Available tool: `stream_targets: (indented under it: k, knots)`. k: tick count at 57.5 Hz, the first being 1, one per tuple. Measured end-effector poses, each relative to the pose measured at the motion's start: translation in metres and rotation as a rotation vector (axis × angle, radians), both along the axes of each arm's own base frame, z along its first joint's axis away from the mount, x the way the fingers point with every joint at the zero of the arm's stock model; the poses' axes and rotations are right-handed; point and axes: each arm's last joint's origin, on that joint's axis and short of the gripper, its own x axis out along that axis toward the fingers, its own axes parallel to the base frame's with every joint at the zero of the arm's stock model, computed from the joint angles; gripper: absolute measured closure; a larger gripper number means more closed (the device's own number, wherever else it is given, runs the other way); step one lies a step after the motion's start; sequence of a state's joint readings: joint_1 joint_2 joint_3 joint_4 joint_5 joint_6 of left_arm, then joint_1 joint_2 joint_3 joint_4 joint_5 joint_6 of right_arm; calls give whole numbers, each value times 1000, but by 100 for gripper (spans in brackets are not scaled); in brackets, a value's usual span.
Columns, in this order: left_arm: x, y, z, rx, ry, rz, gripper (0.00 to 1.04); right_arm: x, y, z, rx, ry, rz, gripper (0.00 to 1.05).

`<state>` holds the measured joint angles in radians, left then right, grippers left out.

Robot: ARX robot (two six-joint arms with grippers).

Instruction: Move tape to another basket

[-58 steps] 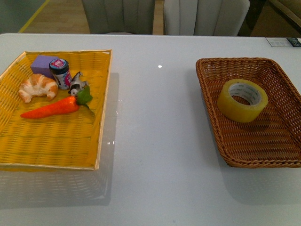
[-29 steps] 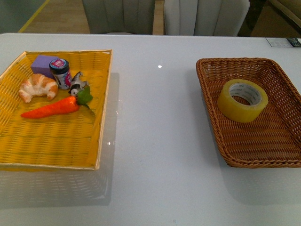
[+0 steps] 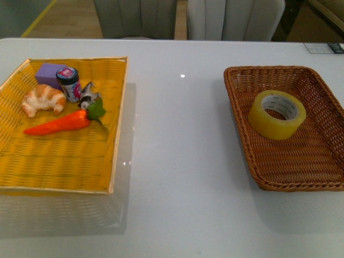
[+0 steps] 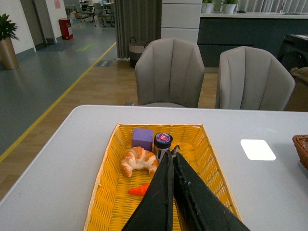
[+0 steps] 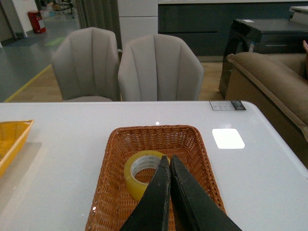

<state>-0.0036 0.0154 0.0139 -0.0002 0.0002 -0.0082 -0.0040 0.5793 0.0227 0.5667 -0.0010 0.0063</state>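
**Tape not yet gripped**

Right gripper (image 5: 166, 161) is held clenched, empty, above tape (image 5: 140, 172), which lies flat in brown wicker basket (image 5: 111, 192). Left gripper (image 4: 171, 156) also clenched. Risk: if approached w/ jaws closed, roll gets shoved, not grasped.

The worktop (image 3: 177, 161) is viewed downward from the front, while each basket is overlooked from the same side by one raised wrist camera.

Office lounge: padded chairs (image 4: 169, 72), sofa (image 5: 269, 79), long corridor
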Motion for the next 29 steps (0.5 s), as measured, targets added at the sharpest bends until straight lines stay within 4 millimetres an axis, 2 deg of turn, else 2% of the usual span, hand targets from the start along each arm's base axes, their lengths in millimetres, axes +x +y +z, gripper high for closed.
stream_targets:
  k: [29]
  knots:
    - [0,0,0,0,0,0,103,-18,0,4,0,-13,0,103]
